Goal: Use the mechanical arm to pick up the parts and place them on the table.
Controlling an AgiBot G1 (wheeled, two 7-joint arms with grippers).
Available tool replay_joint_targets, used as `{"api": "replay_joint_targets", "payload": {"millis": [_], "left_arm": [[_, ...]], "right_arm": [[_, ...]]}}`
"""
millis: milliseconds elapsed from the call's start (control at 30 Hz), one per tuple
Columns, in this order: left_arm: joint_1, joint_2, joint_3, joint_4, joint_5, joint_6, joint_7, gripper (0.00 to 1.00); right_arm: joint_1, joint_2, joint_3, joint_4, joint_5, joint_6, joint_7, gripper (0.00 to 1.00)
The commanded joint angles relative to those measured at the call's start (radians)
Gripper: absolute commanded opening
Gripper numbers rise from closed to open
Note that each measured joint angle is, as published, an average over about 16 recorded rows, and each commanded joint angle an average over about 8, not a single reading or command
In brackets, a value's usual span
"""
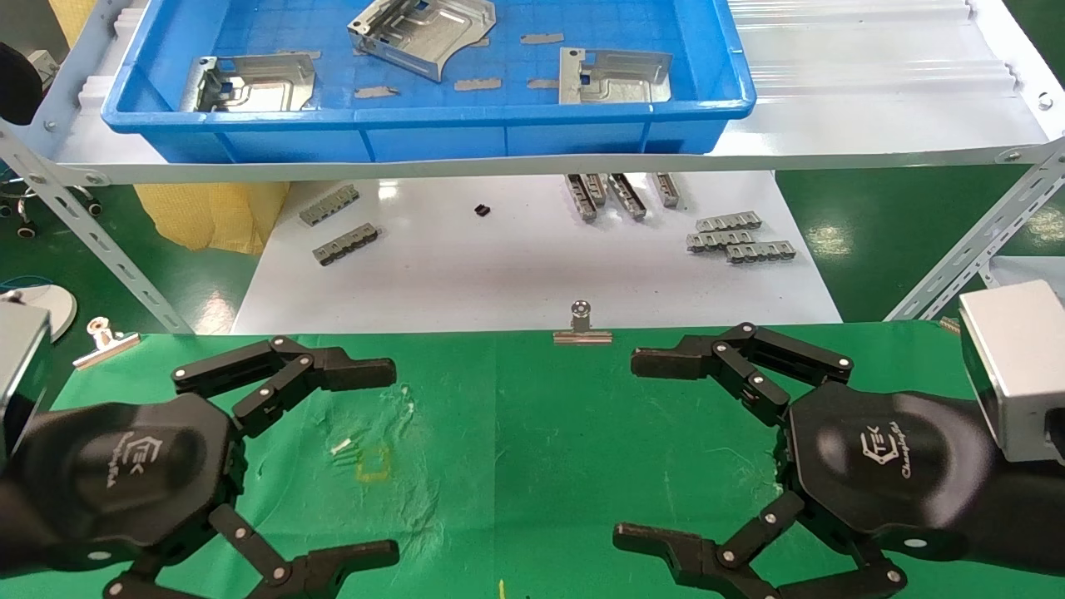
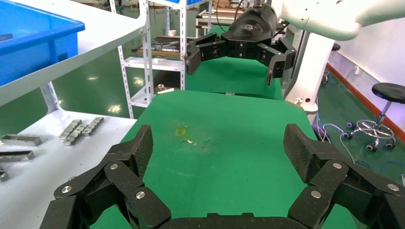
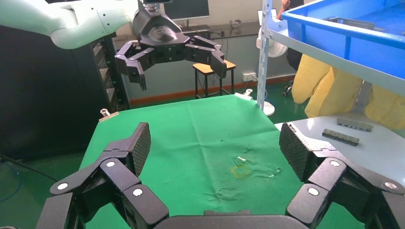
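Both grippers hovered well above the near part of the green table (image 1: 532, 466), facing each other. The left gripper (image 1: 391, 453) sat at the near left, the right gripper (image 1: 626, 449) at the near right, and each had its black fingers spread wide with nothing between them.

The parts (image 1: 423, 33) were well away from both, lying in a blue tray (image 1: 416, 137) on a raised white shelf (image 1: 874, 125) at the far side. Three silver plates showed there: one at the tray's left (image 1: 250, 83), one tilted in the middle, one at the right (image 1: 614, 76). Small grey strips (image 1: 478, 84) lay scattered among them.

Below the shelf, a white board (image 1: 516, 274) carried more grey notched strips (image 1: 739, 236). A binder clip (image 1: 582, 326) held the cloth's far edge.

Likely trouble: either arm had to rise over the tray's wall, so a low approach could strike the rim or shelf edge. The plates looked thin and slick, so a grip on a flat face might slip. The fingers might also catch a loose strip together with a plate. The two grippers stood close enough that a careless swing could bring them together.
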Motion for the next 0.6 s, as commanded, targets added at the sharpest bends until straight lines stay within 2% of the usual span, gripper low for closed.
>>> {"api": "replay_joint_targets", "payload": {"millis": [33, 500, 600], "left_arm": [[0.000, 0.000, 0.000, 0.000, 0.000, 0.000, 0.000, 1.00], [0.000, 0.000, 0.000, 0.000, 0.000, 0.000, 0.000, 1.00], [0.000, 0.000, 0.000, 0.000, 0.000, 0.000, 0.000, 1.00]], "right_arm": [[0.000, 0.000, 0.000, 0.000, 0.000, 0.000, 0.000, 1.00], [0.000, 0.000, 0.000, 0.000, 0.000, 0.000, 0.000, 1.00], [0.000, 0.000, 0.000, 0.000, 0.000, 0.000, 0.000, 0.62]]}}
